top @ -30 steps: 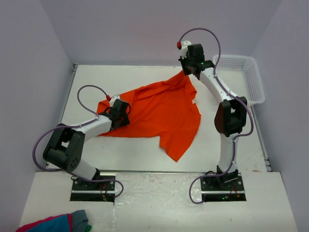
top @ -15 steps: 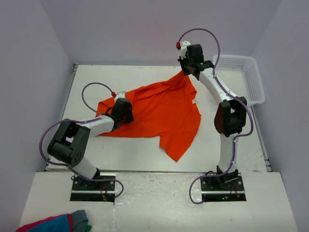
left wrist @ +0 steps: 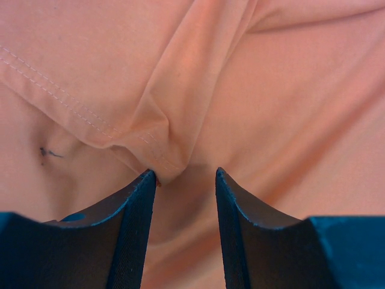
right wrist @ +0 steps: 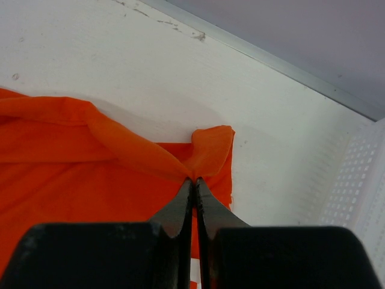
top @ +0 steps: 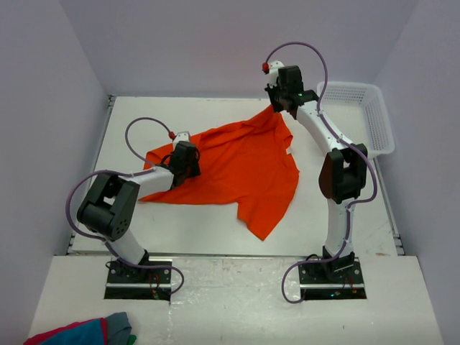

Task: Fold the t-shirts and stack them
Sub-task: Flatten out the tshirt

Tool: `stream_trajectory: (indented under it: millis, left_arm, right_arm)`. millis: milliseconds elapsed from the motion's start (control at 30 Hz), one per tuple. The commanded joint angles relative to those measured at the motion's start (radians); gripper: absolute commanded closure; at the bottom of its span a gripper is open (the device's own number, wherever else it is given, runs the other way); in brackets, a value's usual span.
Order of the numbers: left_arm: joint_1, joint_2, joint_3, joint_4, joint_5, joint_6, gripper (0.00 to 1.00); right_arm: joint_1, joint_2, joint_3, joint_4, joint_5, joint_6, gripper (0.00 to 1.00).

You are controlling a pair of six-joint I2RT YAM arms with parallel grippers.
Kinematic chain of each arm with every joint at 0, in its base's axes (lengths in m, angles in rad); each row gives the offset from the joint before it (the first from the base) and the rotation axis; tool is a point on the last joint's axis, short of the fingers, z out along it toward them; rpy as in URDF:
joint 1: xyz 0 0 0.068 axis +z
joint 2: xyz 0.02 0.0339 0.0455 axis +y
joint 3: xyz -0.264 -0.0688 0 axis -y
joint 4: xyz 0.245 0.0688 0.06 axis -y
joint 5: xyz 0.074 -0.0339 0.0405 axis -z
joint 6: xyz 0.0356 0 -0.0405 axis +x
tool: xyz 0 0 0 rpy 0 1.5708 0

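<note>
One bright orange t-shirt [top: 244, 162] lies crumpled and partly spread on the white table. My right gripper [top: 277, 108] is shut on a pinch of its far corner and holds that corner raised; in the right wrist view the jaws [right wrist: 194, 179] are closed on a peak of the cloth [right wrist: 72, 156]. My left gripper [top: 188, 159] rests on the shirt's left part. In the left wrist view it [left wrist: 183, 174] is open, pressed onto the cloth [left wrist: 271, 90], with a hemmed fold touching the left fingertip [left wrist: 147, 180].
A white plastic basket [top: 377, 115] stands at the back right of the table, its wall showing in the right wrist view [right wrist: 361, 180]. A red, blue and grey cloth bundle [top: 86, 332] lies on the near ledge at the lower left.
My left gripper has slid a little farther back and right over the shirt's left part, and its elbow has swung inward. The right gripper has kept its hold in place.
</note>
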Motion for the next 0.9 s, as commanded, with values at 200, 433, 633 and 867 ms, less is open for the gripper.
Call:
stream_trajectory:
  millis: [200, 433, 633, 867]
  left_arm:
    - [-0.003, 0.027, 0.029, 0.034, -0.055, 0.014, 0.58]
    - [0.016, 0.058, 0.015, 0.068, -0.001, 0.003, 0.77]
    - [0.019, 0.057, 0.015, 0.066, -0.012, 0.002, 0.90]
    - [0.020, -0.072, 0.017, -0.026, -0.048, -0.020, 1.00]
  right_arm:
    - [0.007, -0.053, -0.006, 0.022, -0.022, 0.005, 1.00]
    - [0.005, -0.051, -0.003, 0.021, -0.017, 0.004, 1.00]
    - [0.005, -0.046, 0.000, 0.019, -0.017, 0.004, 1.00]
    - [0.004, -0.030, 0.031, 0.002, 0.049, 0.021, 1.00]
